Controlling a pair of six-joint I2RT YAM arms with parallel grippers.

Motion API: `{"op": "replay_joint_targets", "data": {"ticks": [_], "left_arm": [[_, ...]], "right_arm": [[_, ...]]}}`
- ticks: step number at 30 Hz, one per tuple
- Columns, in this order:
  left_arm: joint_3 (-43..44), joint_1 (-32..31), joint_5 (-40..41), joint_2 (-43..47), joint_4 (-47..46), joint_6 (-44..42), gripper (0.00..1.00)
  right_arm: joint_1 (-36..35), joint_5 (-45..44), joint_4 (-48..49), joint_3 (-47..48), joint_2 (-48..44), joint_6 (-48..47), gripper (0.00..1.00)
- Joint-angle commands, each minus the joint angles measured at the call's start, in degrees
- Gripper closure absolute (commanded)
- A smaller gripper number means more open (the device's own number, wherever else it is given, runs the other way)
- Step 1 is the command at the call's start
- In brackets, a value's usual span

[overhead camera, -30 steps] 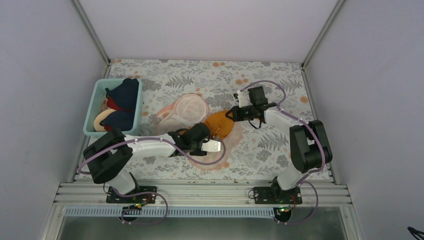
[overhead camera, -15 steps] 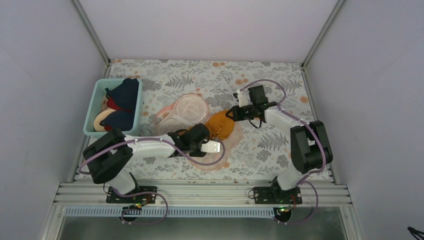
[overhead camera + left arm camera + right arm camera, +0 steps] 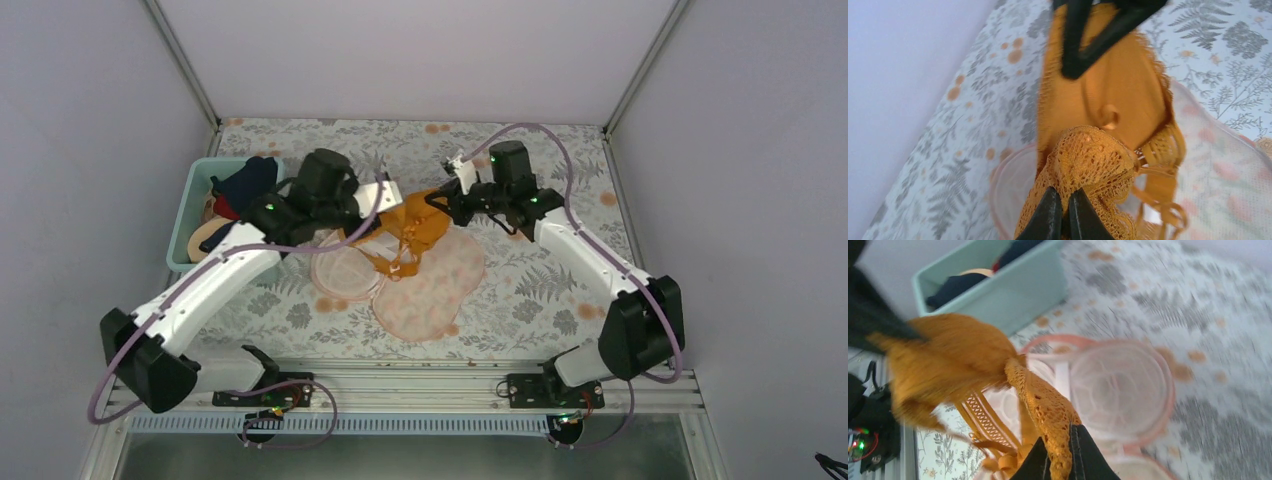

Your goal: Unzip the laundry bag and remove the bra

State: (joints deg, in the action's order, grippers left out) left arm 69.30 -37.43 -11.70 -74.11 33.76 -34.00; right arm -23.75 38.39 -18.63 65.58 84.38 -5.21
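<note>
Top external view: bra (image 3: 415, 225) is held clear of the surface (image 3: 560, 190), stretched between left gripper (image 3: 390, 203) and right gripper (image 3: 442, 205), over the upper edge of the bag (image 3: 440, 285). Bag is spread open and flat at frame centre. Bra is judged to be out of it. Whether the hanging straps touch the lining cannot be told.

Left wrist view: left gripper (image 3: 1064, 212) is closed on a bunch of lace edge at the bottom of the frame. Cup fabric runs up the frame to the right gripper's dark fingers (image 3: 1072, 40).

Right wrist view: right gripper (image 3: 1068, 452) is likewise pinched shut on lace trim.

The two-point hold is judged to keep the garment spread and its straps free of the bag opening. Long axis is set left to right across the top frame, gripper to gripper. Straps point down-frame toward the bag. Bin (image 3: 190, 215) of other bras is noted at the left, apart.
</note>
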Motion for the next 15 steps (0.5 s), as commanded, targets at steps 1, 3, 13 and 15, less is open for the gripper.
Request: {"op": "replay_joint_targets", "data": {"ticks": [1, 3, 13, 15], "left_arm": [[5.5, 6.8, -2.8, 3.0, 11.8, 2.4, 0.98], [9.0, 12.0, -2.9, 4.5, 14.4, 2.2, 0.98], [21.4, 41.1, -7.8, 8.0, 24.1, -6.9, 0.98], [22.9, 48.3, -10.5, 7.2, 24.1, -8.9, 0.98]], "right_arm": [[-4.5, 2.0, 5.6, 3.8, -2.1, -9.8, 0.96], [-6.3, 1.7, 8.0, 6.8, -0.7, -11.0, 0.96], [-17.7, -5.6, 13.6, 47.1, 27.7, -17.0, 0.97], [-19.3, -6.7, 15.9, 58.2, 35.8, -15.6, 0.97]]}}
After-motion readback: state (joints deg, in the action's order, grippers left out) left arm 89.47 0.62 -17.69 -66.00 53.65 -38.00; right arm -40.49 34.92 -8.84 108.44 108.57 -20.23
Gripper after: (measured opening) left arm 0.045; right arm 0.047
